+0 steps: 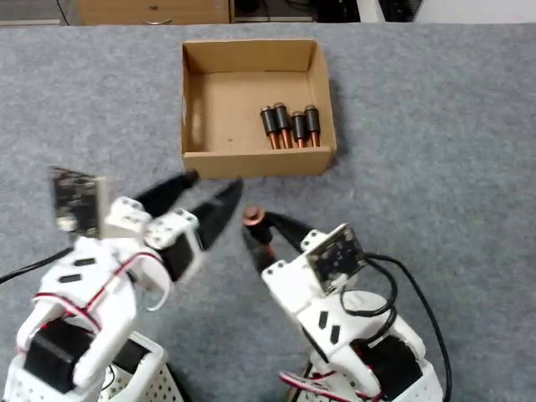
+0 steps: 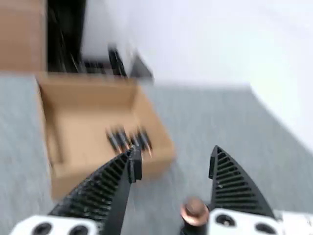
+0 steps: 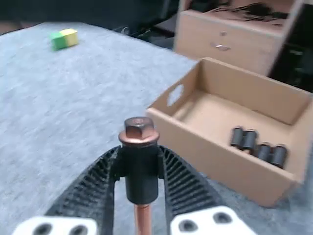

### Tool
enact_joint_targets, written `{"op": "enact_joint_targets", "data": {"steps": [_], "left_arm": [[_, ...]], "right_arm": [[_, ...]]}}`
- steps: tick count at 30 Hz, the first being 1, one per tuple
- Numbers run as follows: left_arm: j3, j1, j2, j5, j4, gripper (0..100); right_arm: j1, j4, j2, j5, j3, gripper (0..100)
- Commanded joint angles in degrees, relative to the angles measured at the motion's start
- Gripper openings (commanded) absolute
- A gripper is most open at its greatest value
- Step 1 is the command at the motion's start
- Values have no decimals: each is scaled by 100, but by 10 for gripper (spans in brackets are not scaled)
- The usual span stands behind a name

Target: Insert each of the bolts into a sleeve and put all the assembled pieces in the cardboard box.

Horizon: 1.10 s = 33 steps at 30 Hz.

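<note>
My right gripper (image 1: 258,230) is shut on a black sleeve (image 3: 140,169) with a copper bolt (image 3: 139,130) through it, held upright just in front of the cardboard box (image 1: 251,52). Several assembled pieces (image 1: 291,126) lie side by side at the right of the box floor, also seen from both wrists (image 3: 258,144) (image 2: 128,138). My left gripper (image 1: 213,182) is open with nothing between its fingers, close to the left of the held piece and near the box's front wall. The bolt's copper head (image 2: 194,210) shows by the base of one left finger (image 2: 234,186).
A small green and yellow block (image 3: 63,38) lies far off on the grey mat. A wooden drawer unit (image 3: 230,34) stands behind the table. Bare mat spreads on both sides of the box (image 3: 215,156).
</note>
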Motion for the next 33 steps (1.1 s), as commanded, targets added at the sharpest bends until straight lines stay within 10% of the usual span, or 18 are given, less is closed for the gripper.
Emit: {"op": "enact_joint_targets", "data": {"steps": [1,8,17,26,33], "left_arm": [[-589,-457,4,-88,-343,221],[167,-1433,-4,-62,62,10],[2303,-2154,-40,-53,299,18],[3666,-2585,-48,-53,281,19],[4844,-2629,-48,-79,-571,19]], "right_arm": [[593,-510,-602,62,-198,2],[1437,-1565,-576,26,-171,2],[1710,-2927,-127,62,-593,2],[2044,-4070,3503,18,-2686,2],[2026,-2971,6642,9,-5446,2]]}}
